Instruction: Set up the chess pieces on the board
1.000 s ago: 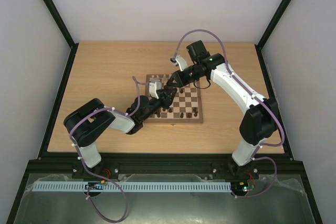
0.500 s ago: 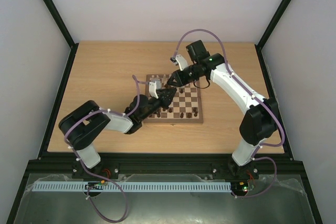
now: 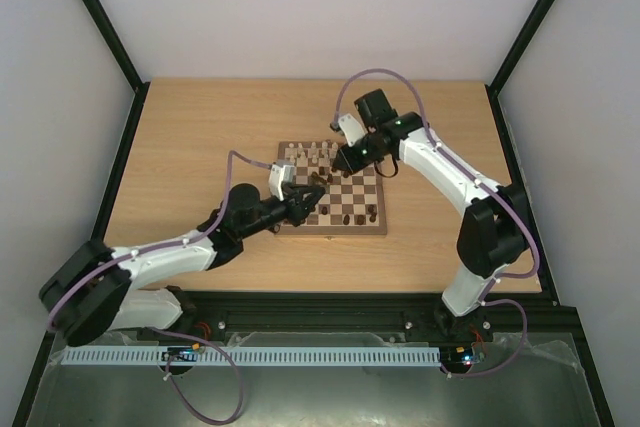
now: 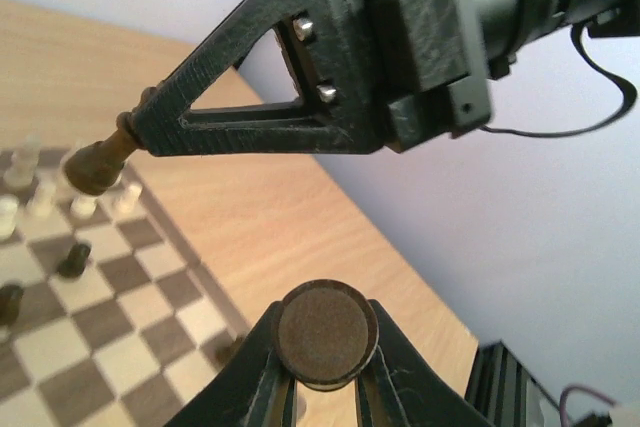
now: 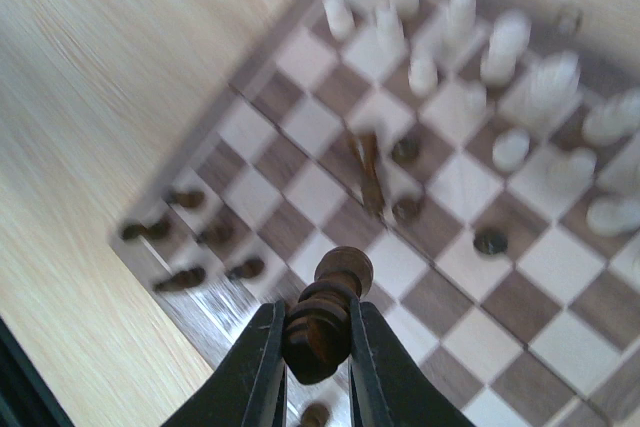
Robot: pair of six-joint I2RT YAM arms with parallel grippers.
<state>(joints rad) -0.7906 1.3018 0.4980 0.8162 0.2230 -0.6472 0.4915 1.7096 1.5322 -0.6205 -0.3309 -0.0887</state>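
Nearest to you the left tool [image 4: 325, 355] is clamped on a dark piece [image 4: 325, 332] over the left part of the board [image 3: 340, 231] on the desk [image 3: 200, 137], the right tool [image 5: 315, 345] just beyond grips a second dark piece [image 5: 328, 307], and pale pieces [image 3: 310, 152] crowd the far rows.

Small square checkered wooden chessboard [image 3: 330, 230] is set at the centre of the light wooden table [image 3: 190, 137]. Pale cream turned wooden pieces [image 3: 305, 153] are lined along its far edge, dark brown turned wooden pieces [image 3: 352, 217] along its near edge.
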